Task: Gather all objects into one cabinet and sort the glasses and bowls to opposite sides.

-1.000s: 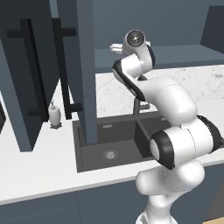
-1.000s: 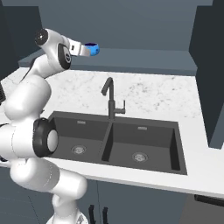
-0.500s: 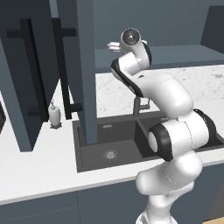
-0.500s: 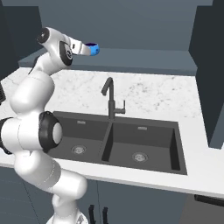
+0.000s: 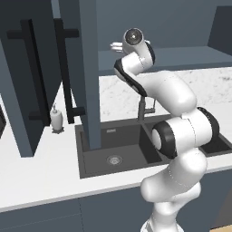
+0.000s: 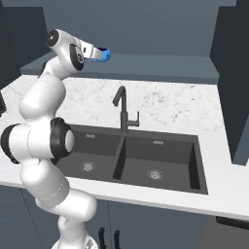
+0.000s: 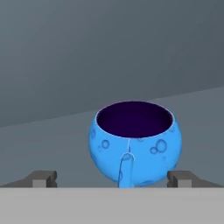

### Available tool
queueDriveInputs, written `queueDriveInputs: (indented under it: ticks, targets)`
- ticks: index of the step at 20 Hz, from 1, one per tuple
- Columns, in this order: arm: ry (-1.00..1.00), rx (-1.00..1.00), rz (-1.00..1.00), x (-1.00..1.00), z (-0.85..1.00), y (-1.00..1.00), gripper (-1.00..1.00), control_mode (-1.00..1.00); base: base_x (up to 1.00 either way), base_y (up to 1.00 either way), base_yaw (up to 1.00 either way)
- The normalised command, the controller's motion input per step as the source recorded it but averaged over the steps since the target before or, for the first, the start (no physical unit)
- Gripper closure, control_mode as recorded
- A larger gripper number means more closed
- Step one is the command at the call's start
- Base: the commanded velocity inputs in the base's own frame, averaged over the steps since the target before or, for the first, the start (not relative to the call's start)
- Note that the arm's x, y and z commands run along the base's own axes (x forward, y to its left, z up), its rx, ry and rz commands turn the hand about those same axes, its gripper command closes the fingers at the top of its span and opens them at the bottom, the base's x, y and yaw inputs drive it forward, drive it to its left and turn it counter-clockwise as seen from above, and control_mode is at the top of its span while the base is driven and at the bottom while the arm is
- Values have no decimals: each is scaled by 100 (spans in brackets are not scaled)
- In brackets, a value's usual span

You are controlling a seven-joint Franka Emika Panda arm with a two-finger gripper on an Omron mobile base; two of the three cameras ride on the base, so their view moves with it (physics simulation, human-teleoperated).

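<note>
A small bright-blue cup (image 7: 133, 146) with a dark inside stands upright on the flat floor of the slate blue-grey cabinet (image 6: 160, 65). My gripper (image 7: 113, 179) is open, level with the cup, one fingertip (image 7: 42, 178) at its left and the other at its right, neither pressing it. From the right base view the cup (image 6: 102, 54) sits at the gripper's (image 6: 93, 51) tip on the shelf's left part. In the left base view the gripper (image 5: 116, 45) reaches in behind the open door's edge. The bowls are out of view.
Two open cabinet doors with long black bar handles (image 5: 67, 74) stand left of the arm. Below lie a dark double sink (image 6: 141, 160) with a black faucet (image 6: 122, 109) and a pale soap bottle (image 5: 56, 119) on the white counter. Another door (image 6: 233, 73) hangs at right.
The hand has crept forward, further in around the cup, and very slightly upward at the shelf. The blue cup has stayed where it was and the jaws have stayed open.
</note>
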Motion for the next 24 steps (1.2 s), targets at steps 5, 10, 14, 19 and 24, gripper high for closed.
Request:
queueDriveInputs:
  ticks: [5, 10, 14, 19, 24]
  targets:
    - [0, 0, 0, 0, 0, 0, -100, -100, 0, 0, 0]
    - [0, 0, 0, 0, -6, -9, -100, -100, 0, 0, 0]
    - [0, 0, 0, 3, -20, -18, -100, -100, 0, 0, 0]
    - [0, 0, 0, 6, -11, -9, -100, -100, 0, 0, 0]
    - [0, 0, 0, 1, 0, 0, -100, -100, 0, 0, 0]
